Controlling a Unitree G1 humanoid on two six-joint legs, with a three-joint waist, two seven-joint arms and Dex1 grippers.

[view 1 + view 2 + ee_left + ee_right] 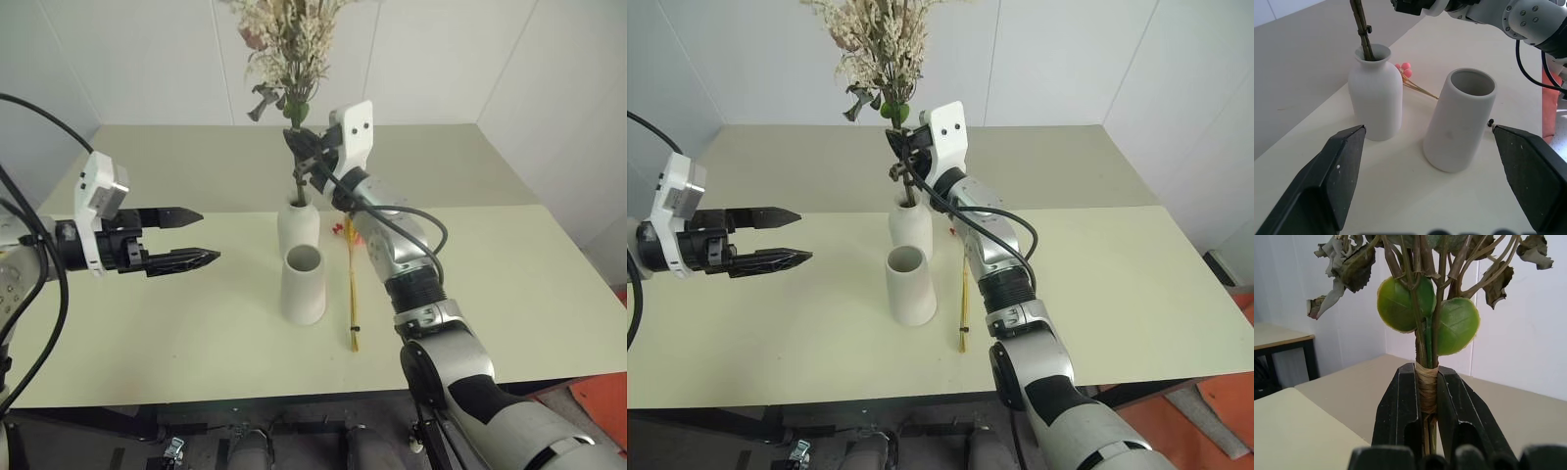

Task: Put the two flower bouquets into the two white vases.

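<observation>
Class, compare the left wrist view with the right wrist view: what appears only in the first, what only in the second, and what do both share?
Only the left wrist view: the bottle vase, the cone vase, red-pink flowers lying on the table, and the open left gripper.

Only the right wrist view: two round green leaves and the right gripper shut on the wrapped stem.

Both: the bushy bouquet's stem.

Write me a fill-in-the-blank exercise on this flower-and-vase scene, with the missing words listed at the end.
1. The right end effector is shut on the stems of the bushy ____.
2. Those stems stand in the mouth of the ____-shaped vase.
3. The wide-mouthed cone vase holds ____.
4. The slim yellow-stalked bundle lies on the ____, while the left end effector is open.

Missing words: bouquet; bottle; nothing; table
</observation>
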